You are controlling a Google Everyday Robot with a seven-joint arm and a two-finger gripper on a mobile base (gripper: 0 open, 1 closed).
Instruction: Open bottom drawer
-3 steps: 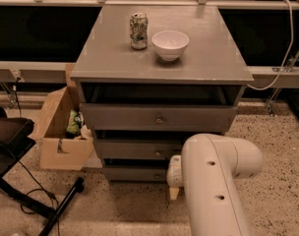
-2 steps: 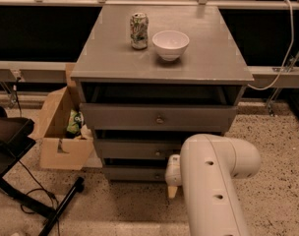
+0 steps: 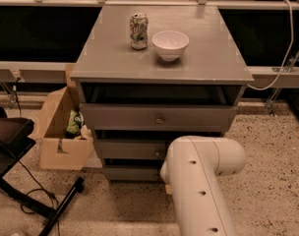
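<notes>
Our gripper (image 3: pixel 167 187) sits mostly hidden behind the arm (image 3: pixel 198 191), close against the bottom drawer (image 3: pixel 132 173), at 6 o'clock in the view. We cannot tell whether it is clenched or released. The drawer's front looks about flush with the cabinet (image 3: pixel 90 73) and its knob is faintly visible, so we judge the pull is not yet done. Room to draw it out lies toward 6 o'clock, over floor (image 3: pixel 267 146). The box (image 3: pixel 56 146) at 9 o'clock and the stand leg (image 3: pixel 61 208) at 7 o'clock sit off that path.
</notes>
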